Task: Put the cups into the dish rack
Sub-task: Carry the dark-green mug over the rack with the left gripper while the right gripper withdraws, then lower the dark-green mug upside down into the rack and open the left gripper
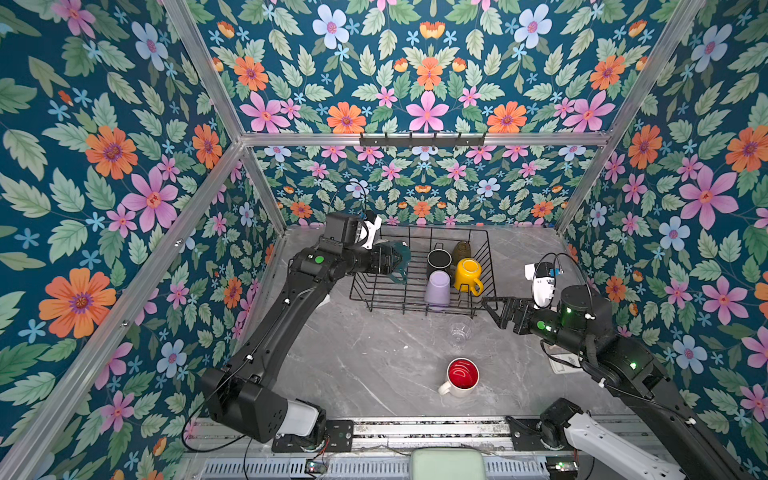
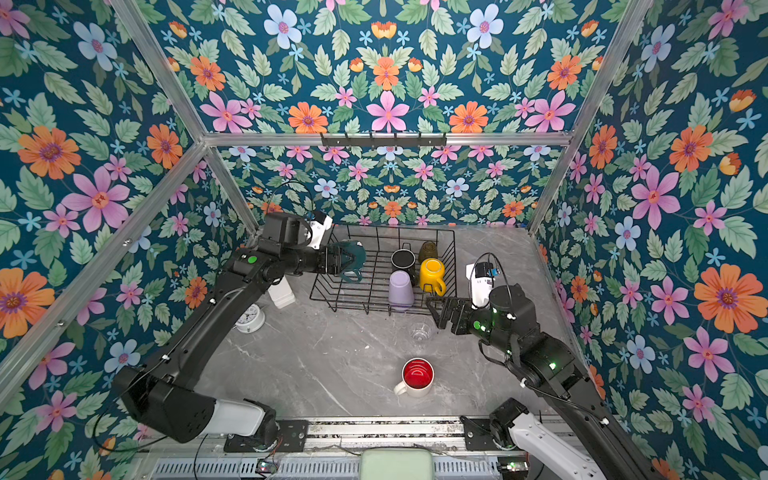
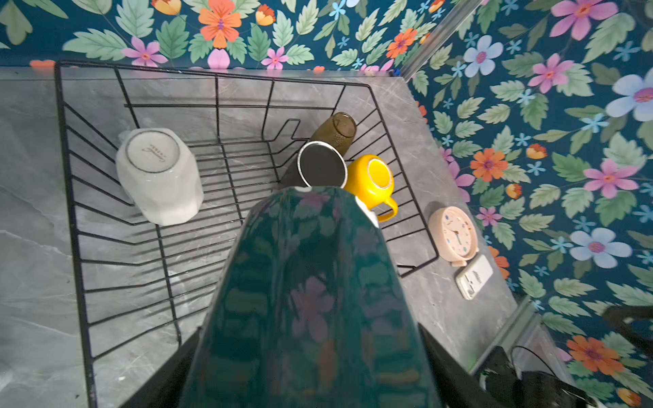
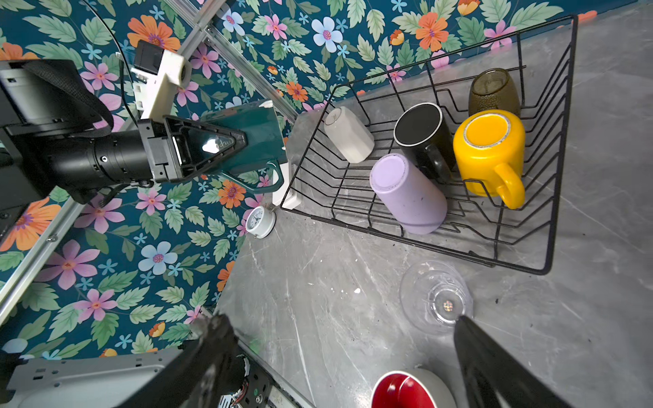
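The left gripper point(image 1: 388, 261) was clamped on the dark green mug point(image 1: 400, 257) and held it raised over the 9 o'clock end of the dish rack point(image 1: 485, 253). The rack sat toward 12 o'clock on the grey table point(image 1: 353, 365). The right wrist view showed that the mug lay sideways between the fingers, with its handle hanging down. In both top views four cups stood base-up at the rack's 3 o'clock end. These were the black mug point(image 1: 439, 258), the amber tumbler point(image 1: 461, 249) behind it toward 12 o'clock, the yellow mug point(image 1: 467, 272) and the lilac tumbler point(image 1: 437, 289), which was nearest 6 o'clock. Only the wrist views showed the cream mug point(image 3: 159, 176), which leaned base-up inside the rack toward 9 o'clock. In the top views the left gripper and its mug covered it. The right gripper point(image 1: 494, 306) hung at the rack's 4 o'clock corner with its fingers point(image 4: 473, 349) spread wide and nothing between them. The clear glass point(image 1: 459, 330) stood upright on the table just outside the rack's 6 o'clock side, near that gripper. The white mug with a red inside point(image 1: 461, 376) stood upright farther toward 6 o'clock. A white alarm clock point(image 2: 249, 319) showed in a top view at 8 o'clock of the rack. Only the left wrist view showed a peach clock point(image 3: 454, 235), just past the rack's 3 o'clock end.
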Controlling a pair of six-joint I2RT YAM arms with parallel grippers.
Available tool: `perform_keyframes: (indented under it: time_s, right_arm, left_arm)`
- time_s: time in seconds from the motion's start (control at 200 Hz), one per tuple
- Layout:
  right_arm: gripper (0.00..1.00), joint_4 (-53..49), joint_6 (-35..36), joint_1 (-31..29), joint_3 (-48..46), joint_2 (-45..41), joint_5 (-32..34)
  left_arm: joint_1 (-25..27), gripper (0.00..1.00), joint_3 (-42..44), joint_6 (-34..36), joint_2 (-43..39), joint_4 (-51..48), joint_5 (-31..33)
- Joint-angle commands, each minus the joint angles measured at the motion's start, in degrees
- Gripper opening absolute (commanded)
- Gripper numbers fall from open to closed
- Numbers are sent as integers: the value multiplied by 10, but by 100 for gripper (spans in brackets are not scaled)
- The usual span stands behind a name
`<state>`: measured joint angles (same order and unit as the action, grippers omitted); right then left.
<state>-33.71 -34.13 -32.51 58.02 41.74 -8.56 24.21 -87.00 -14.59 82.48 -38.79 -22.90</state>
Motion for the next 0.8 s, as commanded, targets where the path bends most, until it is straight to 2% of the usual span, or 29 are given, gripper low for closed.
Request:
perform_keyframes:
  time_s: [0.0,0.405,0.795]
  right_arm:
    - [96,-4,9,0,-3,-5,10]
    - [96,-25,4,-1,-26,-34,13]
    - [96,-28,-8,-1,-49,-56,11]
  left_arm:
    - [9,0,-39,25,28,-15,45]
    - [54,0,-213,70,194,-114,209]
    - [80,0,-297,90,316,-133,268]
